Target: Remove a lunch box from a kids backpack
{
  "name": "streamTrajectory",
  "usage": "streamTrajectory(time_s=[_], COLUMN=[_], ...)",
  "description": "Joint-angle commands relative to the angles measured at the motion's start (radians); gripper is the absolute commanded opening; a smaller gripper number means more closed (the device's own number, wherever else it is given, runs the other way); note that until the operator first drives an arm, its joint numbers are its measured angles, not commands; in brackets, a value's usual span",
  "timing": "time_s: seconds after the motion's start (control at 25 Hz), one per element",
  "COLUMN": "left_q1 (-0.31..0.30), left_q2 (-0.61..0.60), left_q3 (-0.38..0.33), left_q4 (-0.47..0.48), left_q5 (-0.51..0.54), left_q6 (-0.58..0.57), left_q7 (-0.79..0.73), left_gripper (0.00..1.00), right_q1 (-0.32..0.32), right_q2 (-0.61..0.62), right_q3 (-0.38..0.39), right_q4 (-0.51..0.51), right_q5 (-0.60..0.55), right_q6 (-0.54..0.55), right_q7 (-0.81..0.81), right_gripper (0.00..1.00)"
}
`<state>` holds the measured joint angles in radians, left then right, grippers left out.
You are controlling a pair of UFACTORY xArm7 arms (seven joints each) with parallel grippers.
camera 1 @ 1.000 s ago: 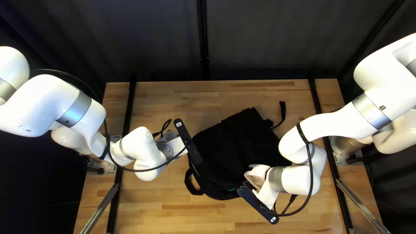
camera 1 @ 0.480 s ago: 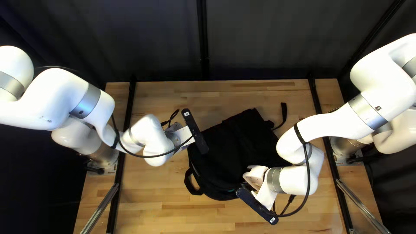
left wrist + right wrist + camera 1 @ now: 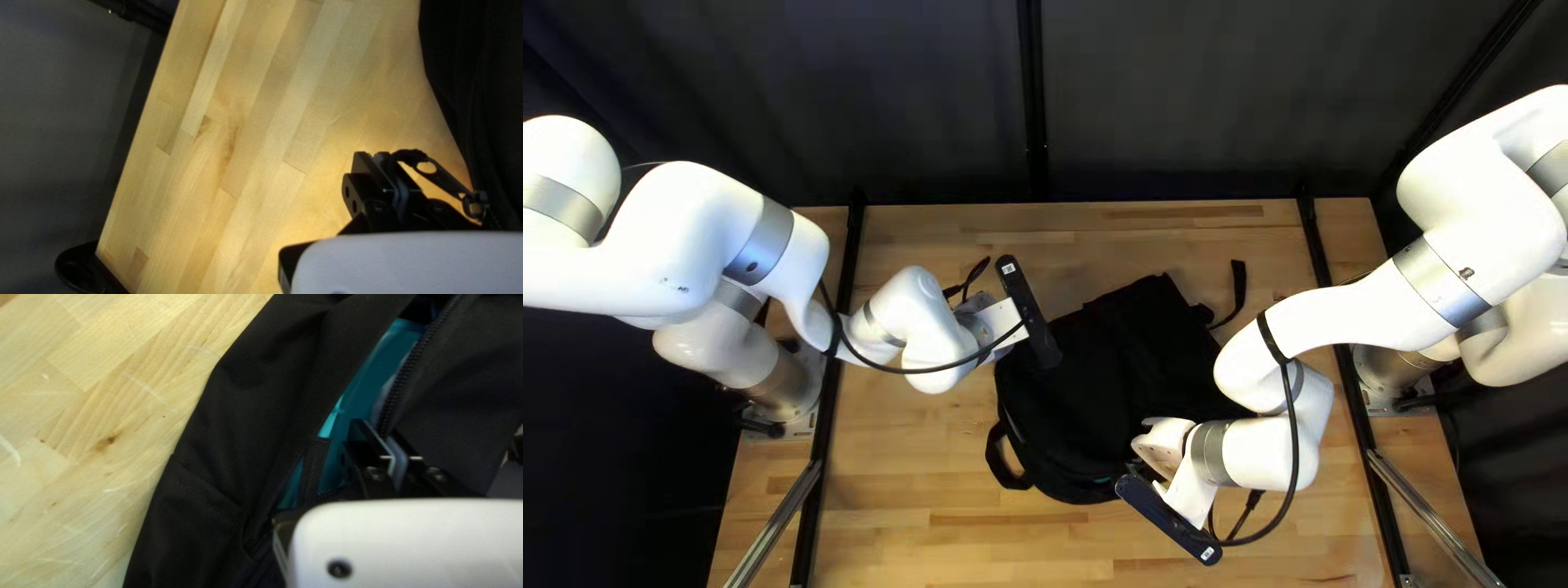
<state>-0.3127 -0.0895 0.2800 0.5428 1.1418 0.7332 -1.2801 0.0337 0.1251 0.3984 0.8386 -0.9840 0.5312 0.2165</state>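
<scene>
Lying on the wooden surface [image 3: 958,534], the black backpack [image 3: 1133,381] sits between the two arms, a carry loop [image 3: 995,457] at its near left and a loose strap [image 3: 1239,289] extending past its far right side in the top left view. Left end effector [image 3: 999,319]: at the backpack's left edge. Right end effector [image 3: 1189,492]: over its near side, by the opening.

Left wrist view: the left end effector [image 3: 389,159] is narrow, pinching a zipper pull [image 3: 447,182] that runs from its fingertips to the slider beside the backpack's dark fabric. Bare wood lies alongside, with dark curtain [image 3: 54,109] beyond the edge.

Right wrist view: the right end effector [image 3: 384,434] is nearly closed, gripping the zippered edge [image 3: 400,384] of the opening. Teal material, taken to be the lunch box [image 3: 357,405], shows inside the backpack, beside those fingers; its full outline is hidden by the fabric.
</scene>
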Motion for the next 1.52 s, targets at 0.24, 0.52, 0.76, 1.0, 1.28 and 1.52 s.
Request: streamTrajectory(time_s=[0.24, 0.52, 0.76, 1.0, 1.28, 1.52], left_q1=[0.033, 0.046, 0.045, 0.011, -0.073, -0.158], left_q2=[0.077, 0.120, 0.090, -0.079, -0.328, -0.288], left_q3=[0.037, 0.047, 0.047, 0.005, -0.130, -0.254], left_q4=[0.082, 0.140, 0.129, 0.046, -0.083, -0.061], left_q5=[-0.001, -0.042, -0.058, -0.097, -0.205, -0.300], left_q6=[-0.067, -0.087, -0.072, 0.048, 0.281, 0.378], left_q7=[0.060, 0.132, 0.160, 0.192, 0.176, 0.075], left_gripper=[0.00, 0.00, 1.00, 1.00, 1.00, 1.00], right_q1=[-0.001, -0.002, -0.002, -0.005, -0.013, -0.017], right_q2=[-0.006, -0.009, -0.015, -0.043, -0.113, -0.215], right_q3=[0.000, 0.000, 0.000, 0.001, -0.004, -0.019], right_q4=[-0.006, -0.008, -0.013, -0.033, -0.079, -0.143], right_q5=[0.001, 0.006, 0.007, 0.025, 0.076, 0.141], right_q6=[-0.001, 0.001, 0.004, 0.011, 0.025, 0.044], right_q7=[-0.002, -0.006, -0.005, -0.013, -0.047, -0.085], right_gripper=[0.00, 0.00, 0.00, 0.00, 0.00, 0.00])
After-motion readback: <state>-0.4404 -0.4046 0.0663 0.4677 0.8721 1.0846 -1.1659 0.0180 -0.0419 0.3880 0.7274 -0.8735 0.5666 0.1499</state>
